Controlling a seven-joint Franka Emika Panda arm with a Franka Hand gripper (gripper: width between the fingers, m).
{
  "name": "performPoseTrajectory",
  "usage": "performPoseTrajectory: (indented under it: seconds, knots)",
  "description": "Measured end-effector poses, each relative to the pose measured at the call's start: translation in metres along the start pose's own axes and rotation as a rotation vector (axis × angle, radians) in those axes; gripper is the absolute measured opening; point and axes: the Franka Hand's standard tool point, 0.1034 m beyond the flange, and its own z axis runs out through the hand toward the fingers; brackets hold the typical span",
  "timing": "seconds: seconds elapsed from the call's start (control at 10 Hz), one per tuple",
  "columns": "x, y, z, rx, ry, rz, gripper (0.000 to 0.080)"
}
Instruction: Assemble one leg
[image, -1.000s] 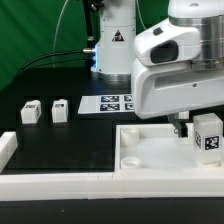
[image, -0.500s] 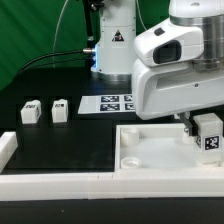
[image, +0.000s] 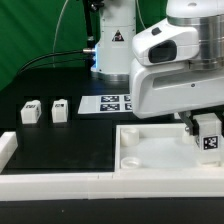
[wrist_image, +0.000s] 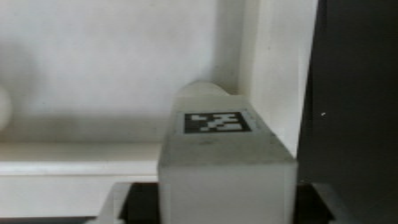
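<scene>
Over the last second the hand (image: 198, 124) has stayed in place, closing its gripper on the leg (image: 208, 134). It pinches that leg, tag outward, at the right end of the white panel (image: 150, 152) (I cannot tell whether leg and panel touch). A second leg (image: 30, 110) and a third leg (image: 59, 110) lie on the black bench (image: 70, 140) at the exterior view's left, near the marker board (image: 112, 102).

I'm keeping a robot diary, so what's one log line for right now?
tool: shut on leg | leg: upright, over panel | spare legs: two on table | seated: cannot tell
</scene>
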Motion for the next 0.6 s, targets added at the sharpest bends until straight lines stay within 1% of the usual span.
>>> performPoseTrajectory:
  seconds: [0.1,0.3,0.6]
  knots:
    - [0.0,0.0003,0.0,0.003,0.0,0.083,0.0293]
    - [0.0003,0.0013,0.0008,0.006,0.006,0.332,0.0293]
    - [0.0001,0.0019,0.0012,0.006,0.007,0.598,0.0294]
